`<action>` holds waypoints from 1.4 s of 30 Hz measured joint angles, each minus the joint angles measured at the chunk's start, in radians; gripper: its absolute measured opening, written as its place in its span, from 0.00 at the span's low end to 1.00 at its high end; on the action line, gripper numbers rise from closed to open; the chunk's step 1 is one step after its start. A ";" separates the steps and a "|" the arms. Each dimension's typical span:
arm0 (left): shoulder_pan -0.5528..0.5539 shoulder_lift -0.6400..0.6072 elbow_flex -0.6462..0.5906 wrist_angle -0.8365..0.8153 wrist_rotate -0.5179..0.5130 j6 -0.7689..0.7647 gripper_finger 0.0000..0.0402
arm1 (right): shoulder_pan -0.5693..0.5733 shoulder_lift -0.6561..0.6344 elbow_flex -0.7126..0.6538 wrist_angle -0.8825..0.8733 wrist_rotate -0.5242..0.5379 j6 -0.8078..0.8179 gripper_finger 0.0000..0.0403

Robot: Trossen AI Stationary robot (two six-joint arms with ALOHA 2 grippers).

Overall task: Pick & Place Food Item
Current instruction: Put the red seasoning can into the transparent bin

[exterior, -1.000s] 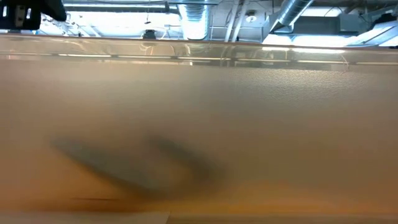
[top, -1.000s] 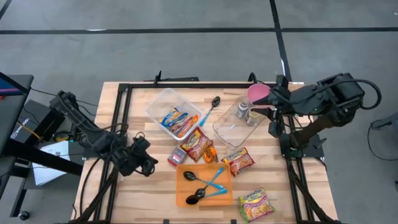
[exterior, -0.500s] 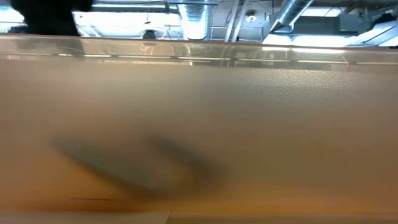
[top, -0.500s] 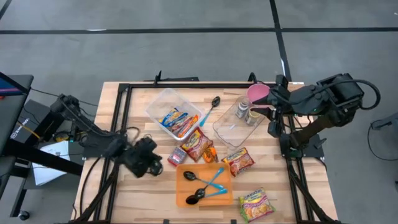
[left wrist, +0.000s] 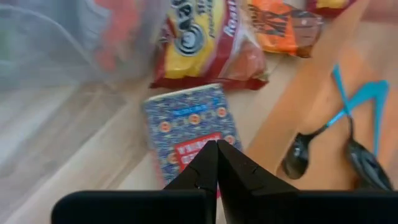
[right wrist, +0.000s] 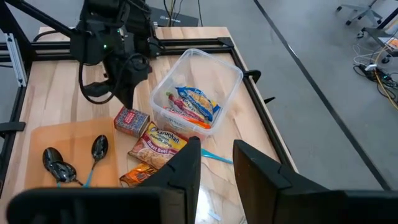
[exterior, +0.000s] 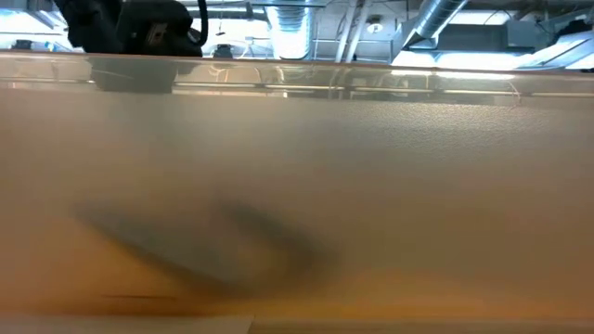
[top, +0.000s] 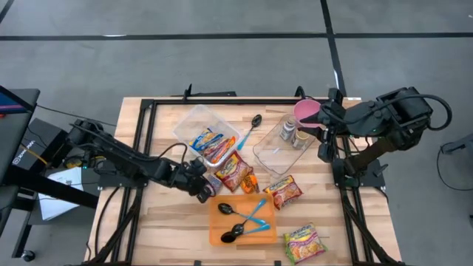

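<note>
Since a second ago our left arm has swept rightward across the table, and our left gripper (top: 201,188) now hangs with its fingers pressed together and empty, just over the small blue-and-red packet (top: 211,185) that lies flat on the wood between the clear tub (top: 194,120) and the orange tray (top: 219,222). Our right gripper (right wrist: 214,163) has not shifted; it waits high at the far right edge, jaws slightly parted around nothing we can see. We judge the task partly under way: the clear tub already holds a couple of bright snack packs (top: 210,143), while a second clear container (top: 275,154) near the right arm holds two small cans. Left on the table are the small packet, a noodle bag (top: 236,171), an orange wrapper (top: 250,182), another bag (top: 284,191) and one more (top: 303,242) near the front edge. Nothing is gripped yet, so the pick itself is still ahead. On writing, we can make out "Roast" on the noodle bag in the left wrist view, and part of "MIX" on the orange wrapper; the small packet's red label is too blurred to read.
</note>
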 joint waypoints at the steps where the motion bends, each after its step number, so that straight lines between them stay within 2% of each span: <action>1: 0.000 -0.004 -0.016 0.029 0.005 0.000 0.00 | 0.000 0.000 0.000 0.000 0.000 0.000 0.22; 6: 0.000 -0.006 -0.078 0.141 0.044 0.004 0.00 | 0.000 0.000 0.000 0.000 0.000 0.001 0.22; 18: -0.014 -0.009 -0.167 0.156 0.052 -0.032 0.00 | 0.000 0.000 0.000 0.000 0.000 0.010 0.22; 24: -0.043 -0.042 -0.168 0.023 0.049 -0.078 0.00 | 0.000 0.000 0.000 0.000 0.000 0.022 0.22; 28: -0.058 -0.110 -0.179 -0.164 0.083 -0.104 0.00 | 0.000 0.001 0.000 0.000 0.000 0.022 0.22; 33: -0.086 -0.229 -0.176 -0.334 0.052 -0.155 0.00 | 0.000 0.002 0.000 0.001 0.000 0.022 0.22; 38: -0.092 -0.329 -0.174 -0.375 -0.012 -0.178 0.00 | 0.000 0.002 0.000 0.002 0.000 0.021 0.22; 42: -0.092 -0.385 -0.174 -0.372 -0.003 -0.180 0.00 | 0.000 0.002 0.000 0.003 0.000 0.021 0.22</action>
